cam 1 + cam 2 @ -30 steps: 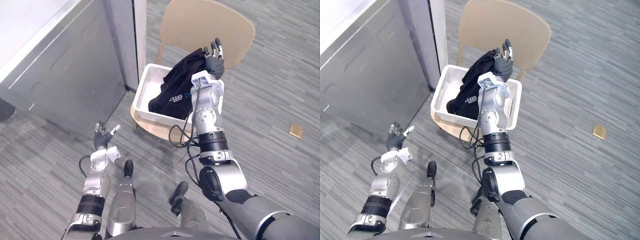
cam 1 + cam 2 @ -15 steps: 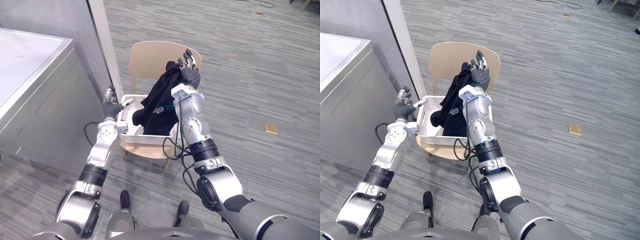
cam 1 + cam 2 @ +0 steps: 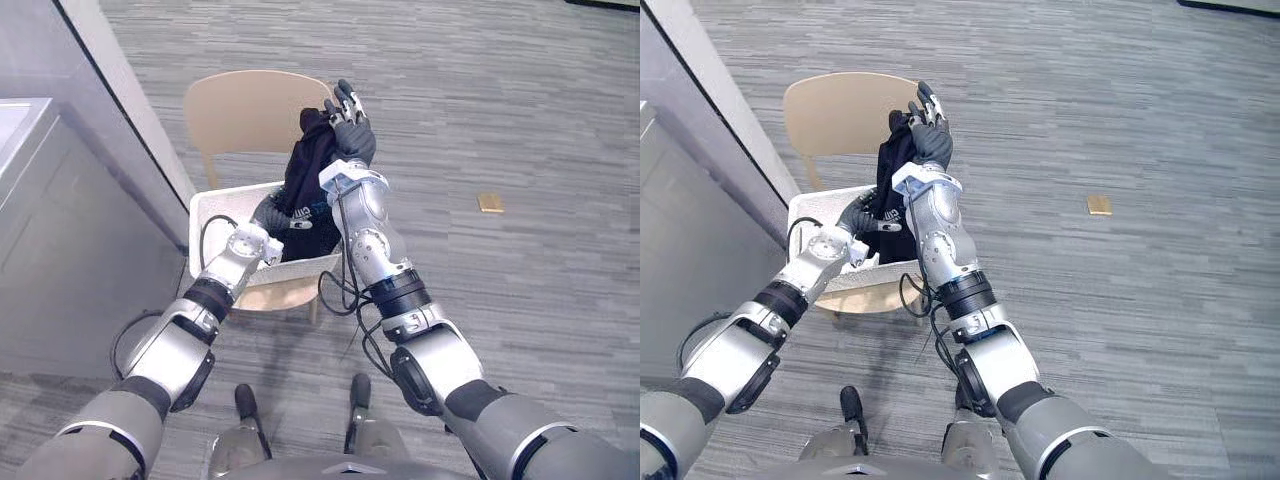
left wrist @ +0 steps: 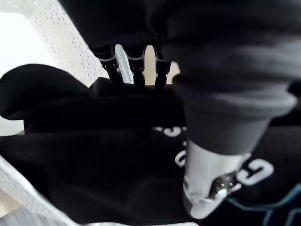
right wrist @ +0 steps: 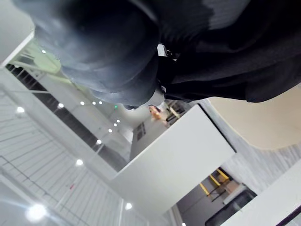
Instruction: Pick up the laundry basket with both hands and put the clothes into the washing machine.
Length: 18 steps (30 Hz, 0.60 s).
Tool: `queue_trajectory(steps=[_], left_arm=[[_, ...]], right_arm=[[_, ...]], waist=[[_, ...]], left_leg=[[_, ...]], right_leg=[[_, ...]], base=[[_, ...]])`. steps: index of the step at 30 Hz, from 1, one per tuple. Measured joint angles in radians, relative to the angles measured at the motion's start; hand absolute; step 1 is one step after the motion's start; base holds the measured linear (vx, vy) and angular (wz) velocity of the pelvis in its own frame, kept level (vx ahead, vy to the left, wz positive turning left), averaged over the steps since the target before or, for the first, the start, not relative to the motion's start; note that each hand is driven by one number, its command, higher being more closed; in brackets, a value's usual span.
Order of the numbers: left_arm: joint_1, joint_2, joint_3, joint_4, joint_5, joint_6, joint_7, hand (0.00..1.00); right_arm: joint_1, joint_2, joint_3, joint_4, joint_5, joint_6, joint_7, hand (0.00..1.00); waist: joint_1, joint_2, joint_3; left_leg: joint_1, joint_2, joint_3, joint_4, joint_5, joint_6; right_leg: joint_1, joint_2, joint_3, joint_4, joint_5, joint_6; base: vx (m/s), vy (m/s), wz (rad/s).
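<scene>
A white laundry basket [image 3: 212, 214] stands on the seat of a beige chair [image 3: 243, 118]. My right hand [image 3: 352, 135] is raised above the basket's right side. A black garment [image 3: 308, 172] with pale print hangs from it, pinched at its top, with some fingers [image 3: 345, 100] pointing upward. The garment's lower end still lies in the basket. My left hand [image 3: 856, 214] is inside the basket against the garment's lower folds. In the left wrist view the black cloth [image 4: 94, 155] lies against the mesh basket wall [image 4: 70, 47].
A grey machine [image 3: 60, 240] stands at the left, with a pale upright post [image 3: 120, 90] behind it next to the chair. A small tan object [image 3: 490, 203] lies on the grey carpet to the right.
The camera has swung, shifting the whole picture. My left hand has gone from left of the basket into the basket, onto the garment. The right hand still holds the garment up.
</scene>
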<state>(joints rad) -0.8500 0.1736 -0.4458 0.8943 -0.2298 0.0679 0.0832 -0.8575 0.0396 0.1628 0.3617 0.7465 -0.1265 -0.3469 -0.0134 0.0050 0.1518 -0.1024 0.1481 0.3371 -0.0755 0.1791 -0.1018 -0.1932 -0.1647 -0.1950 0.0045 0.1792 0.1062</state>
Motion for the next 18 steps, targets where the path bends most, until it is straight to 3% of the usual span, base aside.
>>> queue_trajectory(steps=[6,7,11,18], left_arm=[[-0.059,-0.052,-0.024,0.089,0.11,0.022,0.021,0.0],[-0.076,-0.071,-0.017,0.109,0.117,0.028,0.039,1.0],[-0.086,-0.138,0.057,0.109,0.103,0.032,0.102,1.0],[-0.09,-0.225,0.138,0.104,-0.082,0.021,0.175,1.0]], right_arm=[[-0.011,0.04,0.053,0.0,0.014,0.0,0.0,1.0],[-0.017,0.047,0.069,0.0,0.015,-0.001,0.0,1.0],[-0.022,0.072,0.107,0.0,0.018,-0.001,-0.002,1.0],[-0.022,0.072,0.11,-0.041,0.033,-0.01,-0.011,1.0]], waist=[[-0.009,0.002,0.001],[-0.014,0.002,0.001],[-0.021,0.002,0.001],[-0.035,0.004,0.002]], left_leg=[[-0.007,0.003,0.024,0.0,-0.004,-0.005],[-0.015,0.004,0.028,0.0,-0.006,-0.009],[-0.019,0.007,0.061,0.0,-0.006,-0.011],[0.003,0.013,0.094,0.0,-0.009,-0.013]], right_leg=[[-0.023,0.004,0.025,0.001,0.004,-0.004],[-0.035,0.004,0.027,0.002,0.006,-0.006],[-0.061,0.004,0.054,0.003,0.016,-0.007],[-0.063,0.011,0.078,0.006,0.02,-0.007]], base=[[0.01,-0.012,-0.11],[-0.01,-0.007,-0.1],[0.01,-0.008,-0.21],[0.03,-0.011,-0.14]])
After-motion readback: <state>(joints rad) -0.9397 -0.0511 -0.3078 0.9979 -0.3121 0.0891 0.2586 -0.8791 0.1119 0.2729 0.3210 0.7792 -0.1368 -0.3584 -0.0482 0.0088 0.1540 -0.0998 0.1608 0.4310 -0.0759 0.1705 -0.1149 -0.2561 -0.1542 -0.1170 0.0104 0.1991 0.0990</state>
